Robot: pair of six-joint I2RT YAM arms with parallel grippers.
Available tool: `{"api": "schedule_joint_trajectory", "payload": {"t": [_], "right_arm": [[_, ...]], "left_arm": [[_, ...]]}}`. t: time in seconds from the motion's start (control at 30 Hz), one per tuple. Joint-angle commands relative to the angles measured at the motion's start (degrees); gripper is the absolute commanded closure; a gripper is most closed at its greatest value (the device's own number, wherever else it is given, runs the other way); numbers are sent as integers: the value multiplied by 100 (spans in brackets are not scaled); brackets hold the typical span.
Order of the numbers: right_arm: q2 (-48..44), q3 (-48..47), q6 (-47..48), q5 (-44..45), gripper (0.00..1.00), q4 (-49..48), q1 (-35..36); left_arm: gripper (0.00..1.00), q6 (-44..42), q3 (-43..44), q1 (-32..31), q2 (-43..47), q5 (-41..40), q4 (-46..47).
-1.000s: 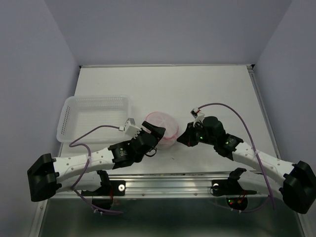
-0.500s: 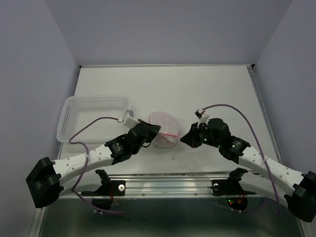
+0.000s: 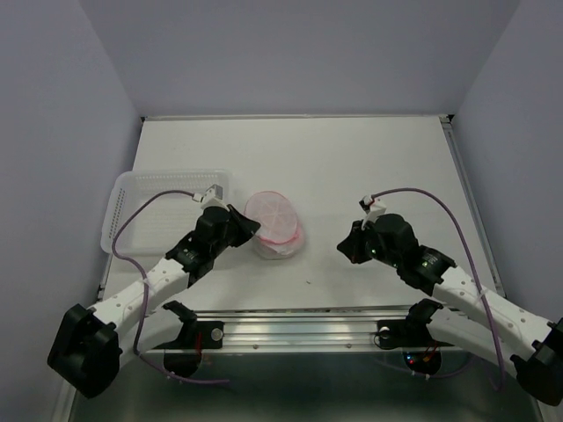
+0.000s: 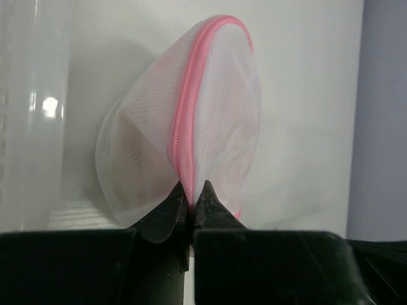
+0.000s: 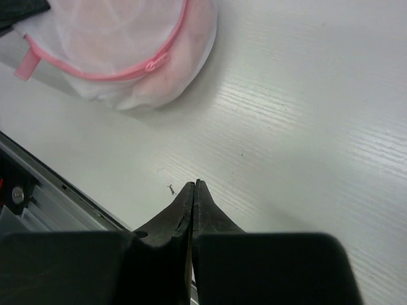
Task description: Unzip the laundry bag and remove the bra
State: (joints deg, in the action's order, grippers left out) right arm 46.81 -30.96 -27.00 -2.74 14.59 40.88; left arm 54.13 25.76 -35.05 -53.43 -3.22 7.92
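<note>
Laundry bag [image 3: 274, 223] now pinched, shifted left.

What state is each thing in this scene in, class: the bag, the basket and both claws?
laundry bag: zip shut where visible, pink rim pinched by the left claw.
left claw: shut on the laundry bag's rim.
right claw: shut, holding nothing, apart from the bag.
basket: upright, open side up.

White table [image 3: 352, 158]; pale lavender walls [image 3: 299, 53] on three sides; metal rail [image 3: 308, 330] along near edge.
</note>
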Motion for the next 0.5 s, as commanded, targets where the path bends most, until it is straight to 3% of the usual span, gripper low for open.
{"api": "schedule_joint_trajectory", "payload": {"t": [0.0,0.1,0.23,0.33,0.47], "right_arm": [[-49,-235,432,-427,99,211,-19],[135,-296,459,-850,99,132,-19],[232,-375,459,-921,99,18,-19],[399,-402,372,-842,76,-227,-19],[768,-305,266,-570,69,-755,-19]], "left_arm": [[100,-1403,868,340,-834,505,165],[100,-1765,1641,349,-1597,691,209],[100,-1853,2029,332,-1882,1270,288],[100,-1862,1925,332,-1724,1403,263],[100,-1634,1512,332,-1373,1517,254]]}}
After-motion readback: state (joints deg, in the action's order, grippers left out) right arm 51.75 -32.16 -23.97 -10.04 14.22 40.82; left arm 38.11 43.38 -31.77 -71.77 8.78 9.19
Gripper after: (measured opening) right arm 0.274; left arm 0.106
